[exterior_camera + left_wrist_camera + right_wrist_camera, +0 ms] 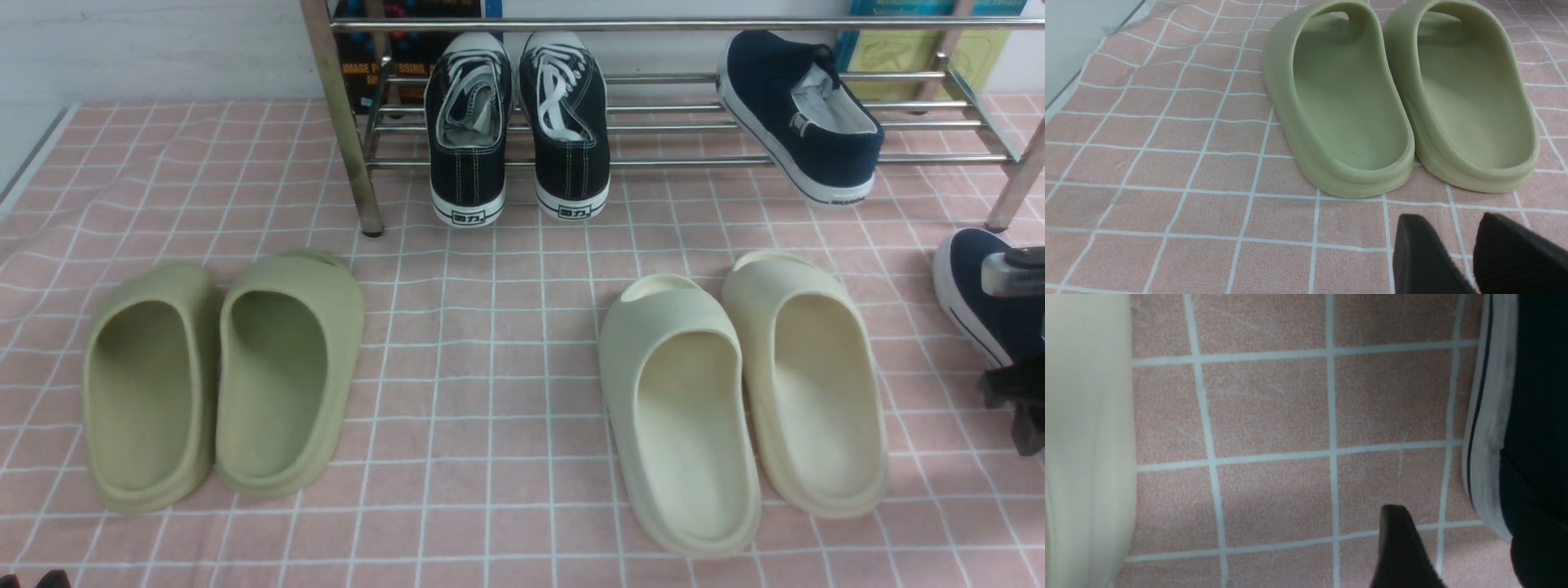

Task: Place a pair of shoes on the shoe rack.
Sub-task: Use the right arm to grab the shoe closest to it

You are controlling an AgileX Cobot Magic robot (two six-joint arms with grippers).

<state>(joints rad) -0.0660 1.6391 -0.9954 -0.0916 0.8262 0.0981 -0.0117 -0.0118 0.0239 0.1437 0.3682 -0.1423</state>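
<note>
While one navy slip-on (800, 114) rests tilted on shoe rack (653, 161) lower bars, right of black lace-up sneakers (469, 139), second navy slip-on (971, 286) lies on pink checked cloth (490, 327), far right. Over it right gripper (1461, 543): jaws apart, outer finger (1400, 547) clear of white sole, nothing clamped. By green slides (1351, 114), left gripper (1457, 245): narrow gap, empty.

Front cam looks fwd at rack (686, 162); shares green slides (286, 376) w/ L wrist, cream slide (816, 392) w/ close-up R wrist.
</note>
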